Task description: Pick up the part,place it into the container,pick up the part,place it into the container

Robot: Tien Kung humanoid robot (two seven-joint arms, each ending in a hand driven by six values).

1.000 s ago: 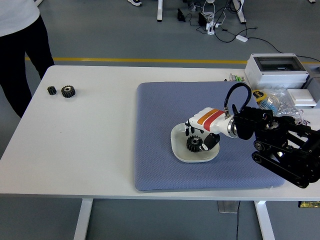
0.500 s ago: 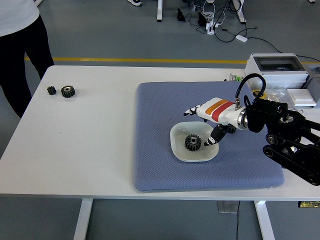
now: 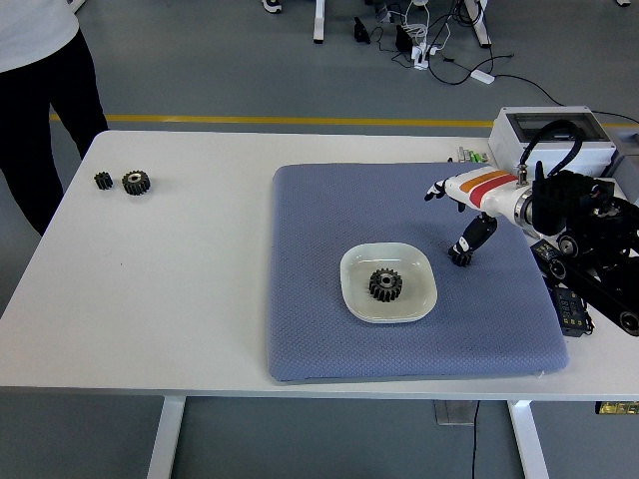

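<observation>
**Retreating after first drop, second part pending**

Sitting nearest is the white container point(image 3: 389, 296) on the blue mat point(image 3: 319, 259), one black gear point(image 3: 384, 284) lying flat in its middle; that part looks placed, nothing touches it. The mat probably cushions the dish and stops it sliding.

Right robot hand point(image 3: 457, 215) hovers just beyond the container's far right corner, above the mat, fingers loosely spread and pointing mostly sideways, holding nothing. Judged: it is clear of the dish, free for the next pick.

Left arm not visible.

Farther off, at the counter's point(image 3: 180, 279) far left, the large gear point(image 3: 136, 182) and small gear point(image 3: 103, 180) sit side by side, well apart from the hand. The small black gear on the mat by the hand's thumb is likely the next part, a short reach.

A person point(image 3: 40, 90) stands past the far left corner, hands not in view.
</observation>
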